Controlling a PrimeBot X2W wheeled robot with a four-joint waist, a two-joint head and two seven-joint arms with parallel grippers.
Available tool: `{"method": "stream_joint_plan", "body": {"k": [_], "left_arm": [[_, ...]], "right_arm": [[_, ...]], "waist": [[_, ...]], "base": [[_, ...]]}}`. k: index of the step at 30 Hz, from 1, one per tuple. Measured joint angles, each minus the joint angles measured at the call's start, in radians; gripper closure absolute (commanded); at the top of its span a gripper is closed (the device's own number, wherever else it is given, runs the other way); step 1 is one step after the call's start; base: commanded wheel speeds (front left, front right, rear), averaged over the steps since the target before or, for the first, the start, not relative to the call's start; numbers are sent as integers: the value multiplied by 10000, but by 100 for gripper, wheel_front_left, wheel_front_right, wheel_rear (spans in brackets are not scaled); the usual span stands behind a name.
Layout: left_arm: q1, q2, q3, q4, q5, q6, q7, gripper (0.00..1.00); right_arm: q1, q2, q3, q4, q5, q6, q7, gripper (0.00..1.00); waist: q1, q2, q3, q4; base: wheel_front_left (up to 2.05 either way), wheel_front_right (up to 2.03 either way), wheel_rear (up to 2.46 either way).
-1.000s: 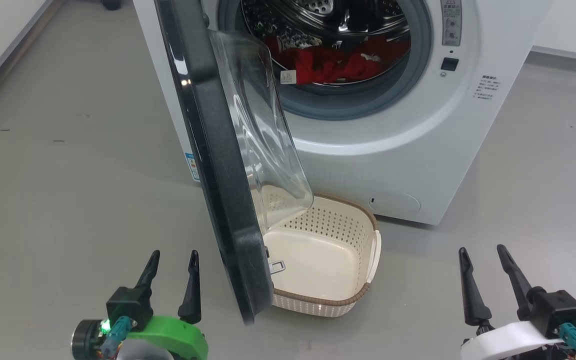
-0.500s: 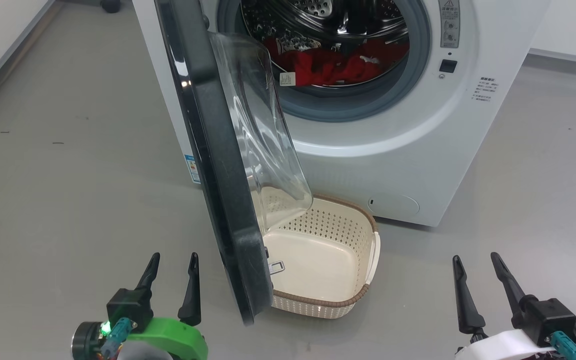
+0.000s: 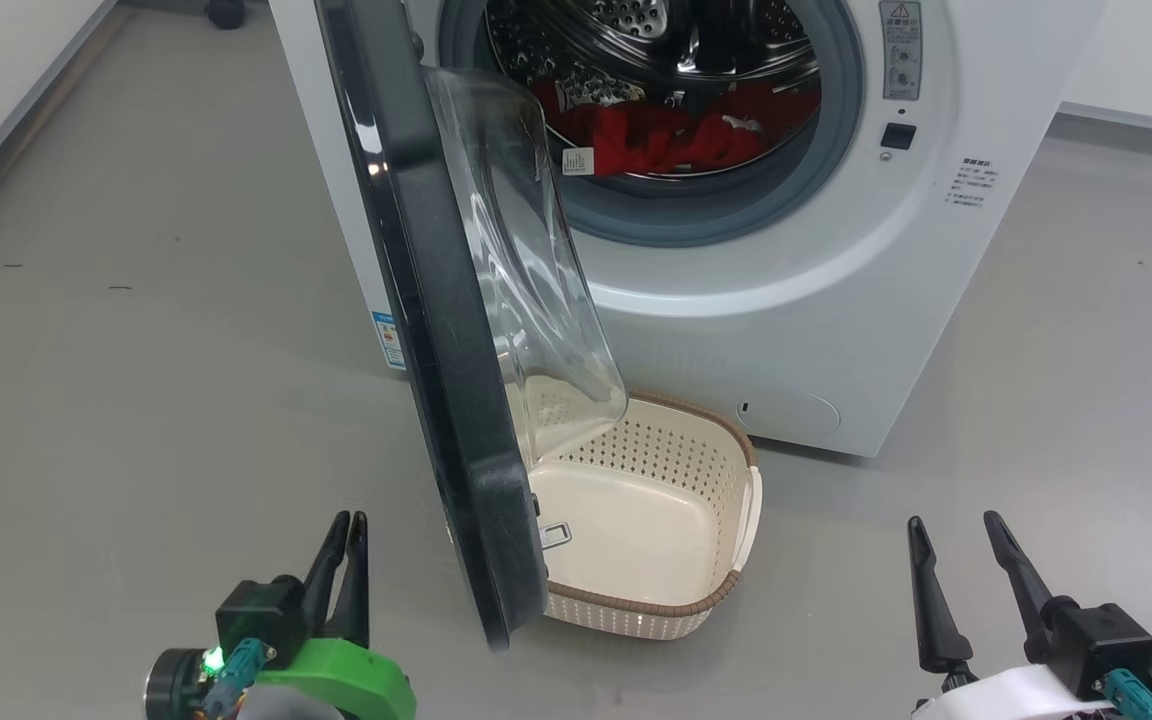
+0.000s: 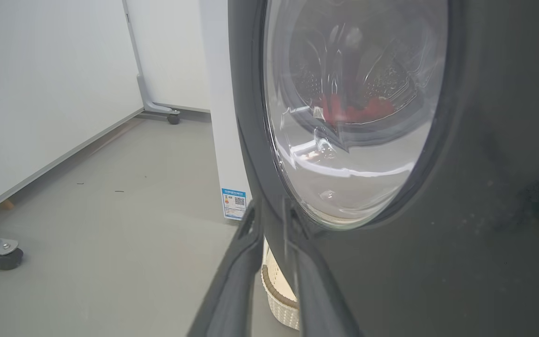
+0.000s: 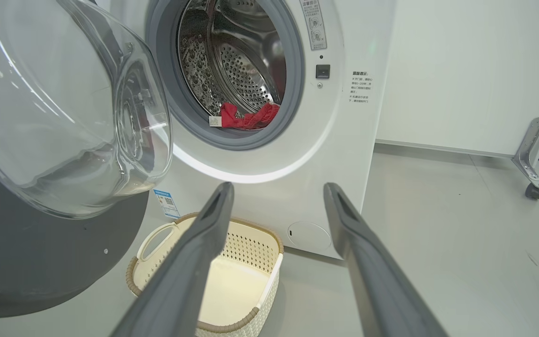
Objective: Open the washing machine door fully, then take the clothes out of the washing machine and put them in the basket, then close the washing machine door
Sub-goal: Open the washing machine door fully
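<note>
Red clothes [image 3: 656, 140] lie low in the washing machine [image 3: 786, 300]. The washing machine door [image 3: 436, 350] stands only part-open, its glass bowl hanging over the basket [image 3: 636, 610]. The left gripper [image 3: 351, 518] sits just outside the door, fingers close with a slim gap, pinching nothing. The right gripper [image 3: 953, 520] is spread wide and empty. The danger, I'd say: nudge that outer face and the door swings shut, or clothes land on glass.

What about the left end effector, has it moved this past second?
Yes. The left end effector narrowed: its inner finger drew away from the black-rimmed round glass door.
</note>
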Motion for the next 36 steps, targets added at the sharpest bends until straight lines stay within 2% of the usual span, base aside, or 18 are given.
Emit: {"method": "stream_joint_plan", "body": {"k": [12,19,31,36], "left_arm": [[54,0,-42,46,-29,0,0,100],[52,-2,217,-410,25,0,0,100],[-288,0,928,-2757,819,0,-2,100],[-622,0,755,-4161,1108,2,-48,100]], "right_arm": [[2,165,-257,12,-167,203,0,0],[1,211,-428,33,-213,343,0,0],[-3,368,-740,113,-401,439,0,0],[-3,412,-802,217,-476,531,0,0]], "waist": [[0,0,26,77],[0,0,64,163],[0,0,-79,392],[0,0,-161,447]], "base": [[0,0,0],[0,0,0],[0,0,0],[0,0,0]]}}
